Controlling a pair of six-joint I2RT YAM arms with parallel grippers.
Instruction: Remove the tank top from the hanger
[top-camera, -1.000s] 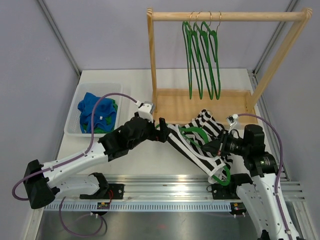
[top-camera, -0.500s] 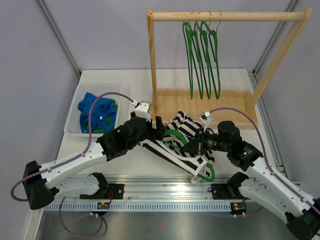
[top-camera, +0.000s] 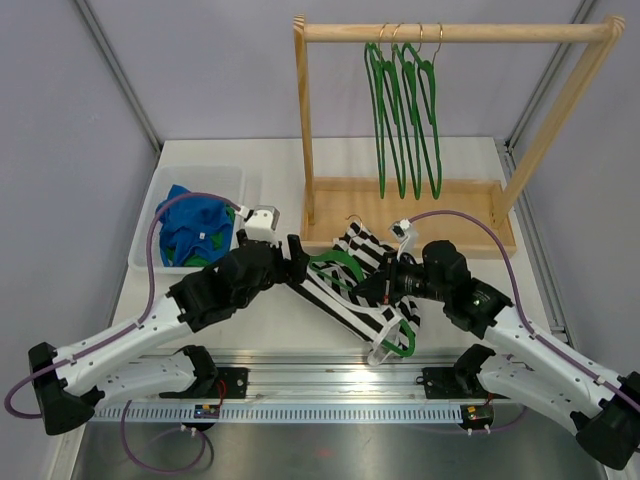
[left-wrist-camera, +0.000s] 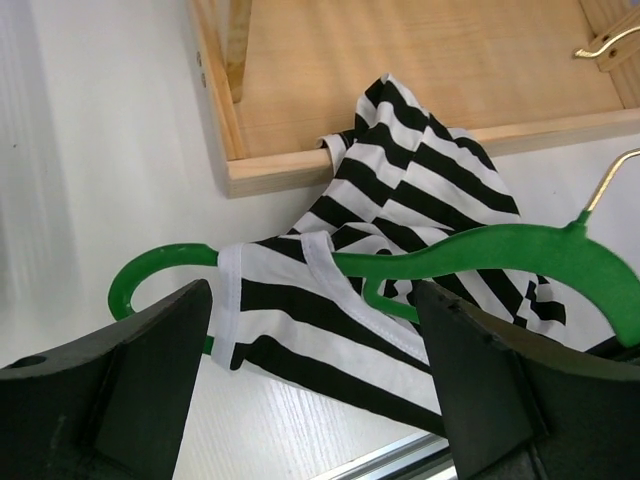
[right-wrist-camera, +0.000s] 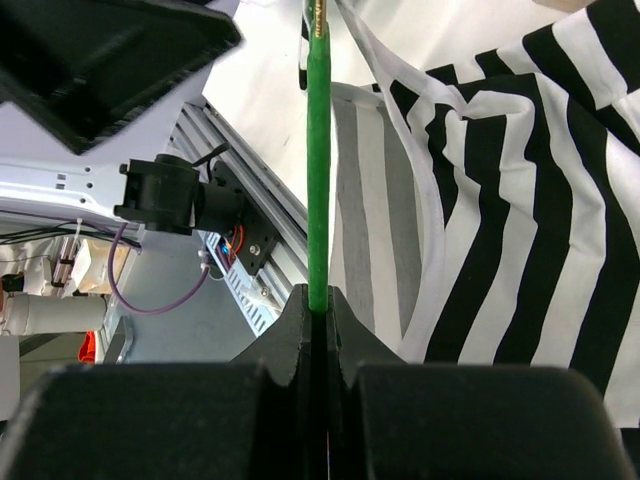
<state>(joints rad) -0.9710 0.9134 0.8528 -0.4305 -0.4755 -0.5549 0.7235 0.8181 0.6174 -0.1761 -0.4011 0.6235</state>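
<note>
Two claws at work here. Far left sits a bin (top-camera: 190, 170) of blue clothes (top-camera: 190, 222). The left claw (left-wrist-camera: 312, 385) hangs spread wide over the striped tank top (left-wrist-camera: 400, 200), which is draped on the green hanger (left-wrist-camera: 480, 250) held up above the table, overlapping the rack base (left-wrist-camera: 400, 60). The right claw (right-wrist-camera: 318, 310) is pinching the hanger.

No writing, label, brand or number can be read on anything here.
</note>
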